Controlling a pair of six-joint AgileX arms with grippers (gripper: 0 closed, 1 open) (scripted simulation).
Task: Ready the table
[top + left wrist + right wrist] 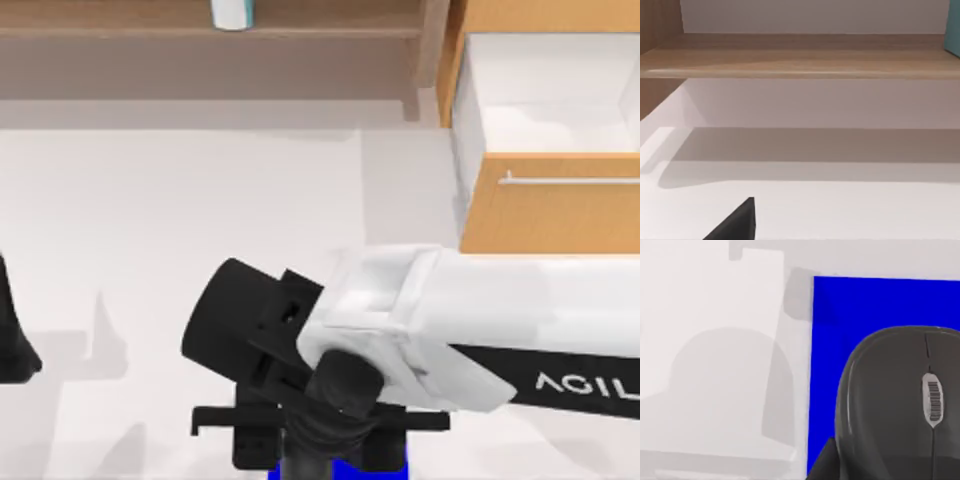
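The white table (150,200) spans the top view. My right arm reaches in from the right, and my right gripper (320,452) points down at the table's front edge over a blue mat (340,468). In the right wrist view, a dark grey mouse (890,405) with a scroll wheel lies on the blue mat (827,340), very close under the gripper. My left gripper (12,345) is parked at the far left edge.
A brown wooden shelf (200,40) runs along the back, with a teal-and-white object (232,12) on it. At the back right, a light-orange cabinet has its white drawer (545,100) pulled open, metal handle (570,181) facing front. The left wrist view faces the shelf (800,62).
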